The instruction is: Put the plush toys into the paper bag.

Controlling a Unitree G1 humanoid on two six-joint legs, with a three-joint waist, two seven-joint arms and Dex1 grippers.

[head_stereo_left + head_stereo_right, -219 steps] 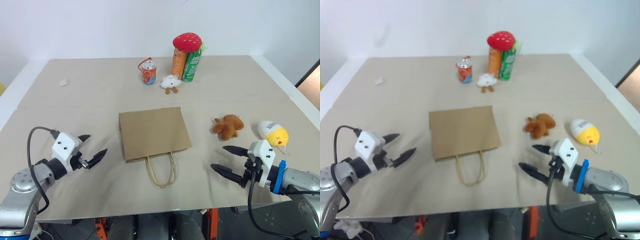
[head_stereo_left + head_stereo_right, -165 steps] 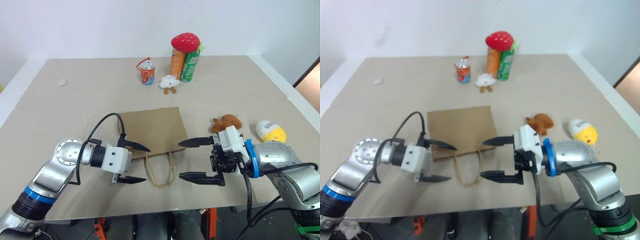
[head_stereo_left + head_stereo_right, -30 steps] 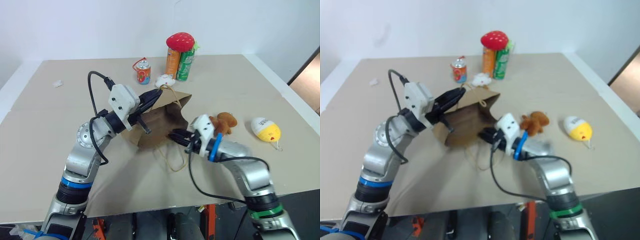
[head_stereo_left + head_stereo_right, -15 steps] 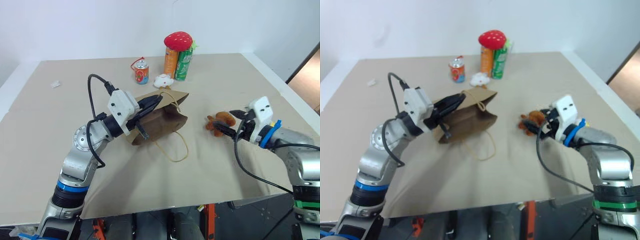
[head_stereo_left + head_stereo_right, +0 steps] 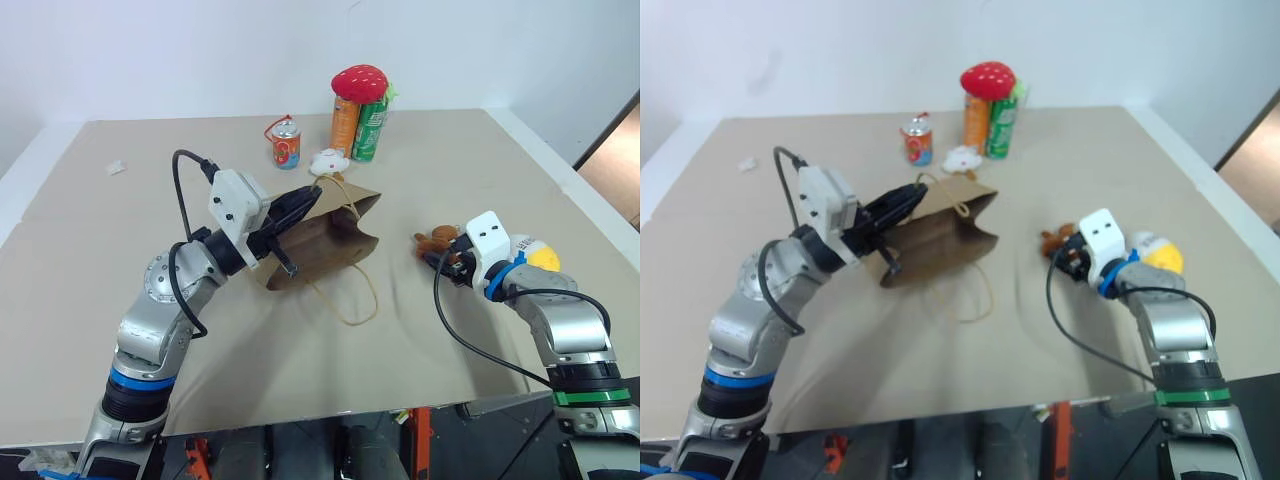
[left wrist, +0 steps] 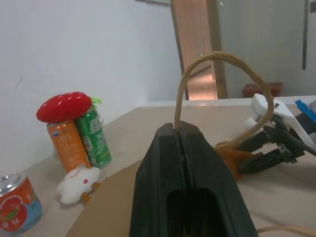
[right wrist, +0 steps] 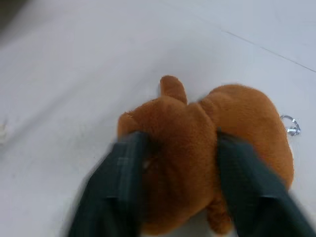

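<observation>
The brown paper bag is tipped up off the table, its mouth facing right. My left gripper is shut on its upper cord handle, pinched between the fingers. The other handle trails on the table. To the right, a brown furry plush toy lies on the table with my right gripper closing on it, one finger on each side. A white-and-yellow egg plush lies just beyond, partly hidden by the right wrist.
At the back stand a red can, an orange can and a green can, with a strawberry plush on top. A small white plush lies beside them. A white scrap lies far left.
My right gripper swung from the bag's mouth right to the brown plush, opened, and is now closing on it. The left gripper keeps holding the bag's handle up.
</observation>
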